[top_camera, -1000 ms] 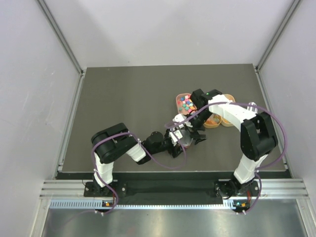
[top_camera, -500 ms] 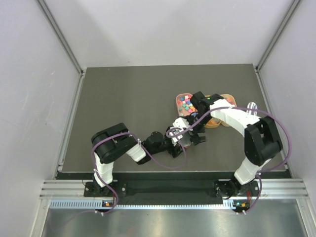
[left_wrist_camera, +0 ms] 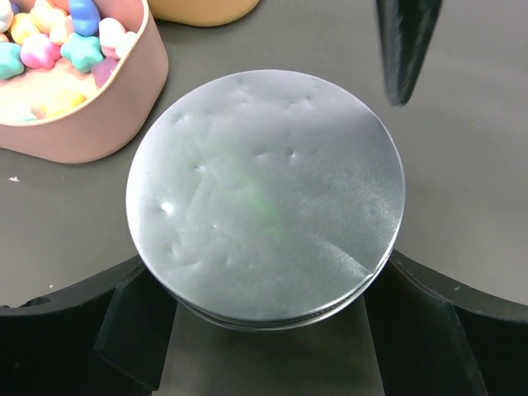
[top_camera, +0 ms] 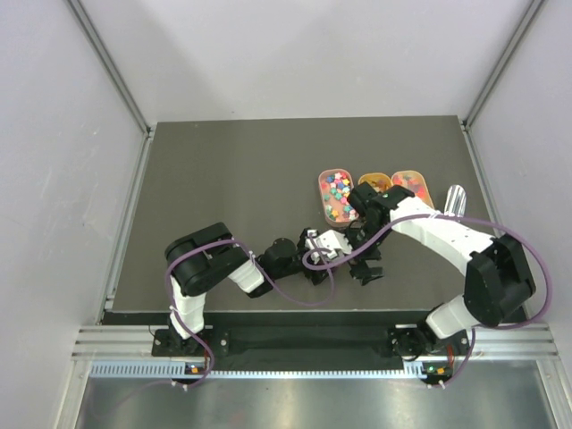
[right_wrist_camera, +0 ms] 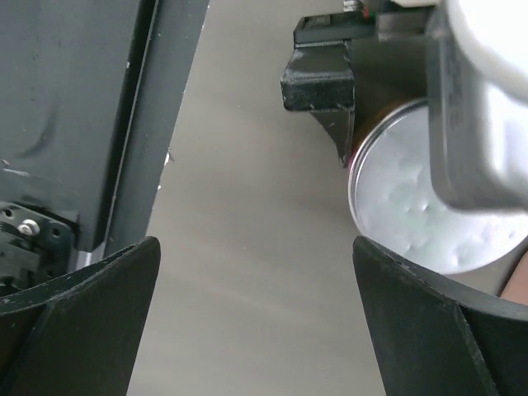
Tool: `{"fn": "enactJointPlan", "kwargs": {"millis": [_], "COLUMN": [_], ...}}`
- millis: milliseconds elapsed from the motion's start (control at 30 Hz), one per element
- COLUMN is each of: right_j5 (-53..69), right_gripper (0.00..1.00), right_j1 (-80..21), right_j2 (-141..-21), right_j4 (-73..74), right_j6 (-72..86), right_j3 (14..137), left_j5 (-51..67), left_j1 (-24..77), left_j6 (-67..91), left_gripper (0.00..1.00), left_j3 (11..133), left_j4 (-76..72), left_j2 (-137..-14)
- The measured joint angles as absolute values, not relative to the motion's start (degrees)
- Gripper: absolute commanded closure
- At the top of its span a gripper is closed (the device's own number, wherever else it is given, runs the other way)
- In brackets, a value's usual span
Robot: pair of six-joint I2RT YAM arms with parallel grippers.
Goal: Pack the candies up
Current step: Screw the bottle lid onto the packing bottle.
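- candies: the multicoloured lot is in the left tray, the first of three oval trays in a row right of centre on the dark table. In the left wrist view they read as pastel stars and lumps lying below the rim.
- middle tray: orange, and its fill is partly hidden by the right arm, so I can't call it.
- right tray: holds red-orange pieces.
- jar: stands on the table right beside the left tray, on its near side; can't tell whether they touch. A silver disc with a few dents lies flat over its mouth.
- left gripper: jaws set wide, with one finger on each side of the jar. Both sit against its wall as far as the wrist view shows, so it has hold of the jar.
- right gripper: spread fully, with nothing between the fingers and only bare table below. It hangs just beside the jar. One of its fingertips pokes into the left wrist view past the lid, clear of it.
- shiny item: small, right of the trays; can't tell what it is.
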State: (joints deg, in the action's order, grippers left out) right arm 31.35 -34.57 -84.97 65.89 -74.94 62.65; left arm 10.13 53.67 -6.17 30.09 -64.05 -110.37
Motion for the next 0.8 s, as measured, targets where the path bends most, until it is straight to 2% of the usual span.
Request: {"fn": "enactJointPlan", "kwargs": {"millis": [400, 800], "right_j5": [28.51, 30.28], "right_gripper": [0.00, 0.00], "right_j1": [-30.87, -30.06], "right_j2": [-83.48, -98.65], "right_j4": [65.80, 61.28], "right_j6": [-71.40, -73.03], "right_j3": [66.48, 75.42], "left_j5": [9.80, 9.82], "left_j1": [53.60, 53.60], "left_j6": [-6.15, -6.15], "left_gripper": [0.25, 0.26], "left_j3": [29.85, 29.85], "left_j4": [-63.92, -63.90], "left_j2": [-110.08, -110.08]}}
